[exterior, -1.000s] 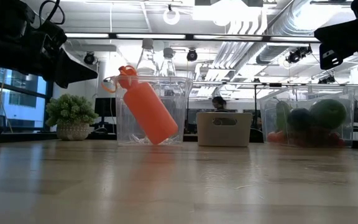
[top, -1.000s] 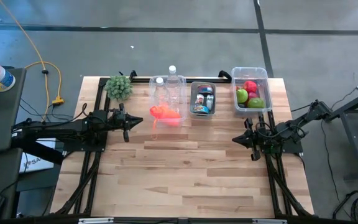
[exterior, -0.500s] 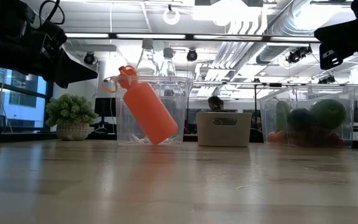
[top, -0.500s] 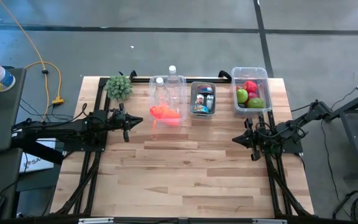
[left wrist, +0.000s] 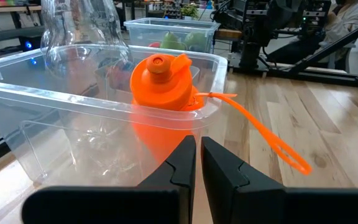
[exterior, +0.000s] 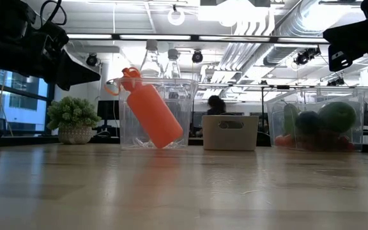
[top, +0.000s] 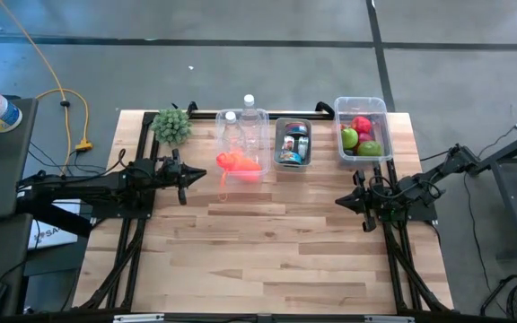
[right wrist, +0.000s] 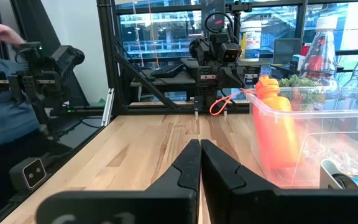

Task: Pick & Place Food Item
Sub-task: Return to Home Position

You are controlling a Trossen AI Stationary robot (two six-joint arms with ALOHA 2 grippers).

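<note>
The food items are green and red fruits (top: 361, 136) lying in a clear bin (top: 339, 108) at the table's far right; the low view shows them too (exterior: 328, 121). My left gripper (top: 200, 175) hangs shut over the table's left part, pointing level at an orange bottle (left wrist: 163, 84) that leans in a clear bin (left wrist: 17, 96). My right gripper (top: 338, 202) hangs shut over the right part, nearer than the fruit bin, pointing toward the table's left. Neither holds anything.
Clear bottles (top: 249, 112) stand in the bin with the orange bottle (top: 239, 163). A grey bin (top: 279, 126) with cans sits between the two clear bins. A potted plant (top: 171, 126) stands at the far left. Bare wood (top: 267, 251) stretches toward the near edge.
</note>
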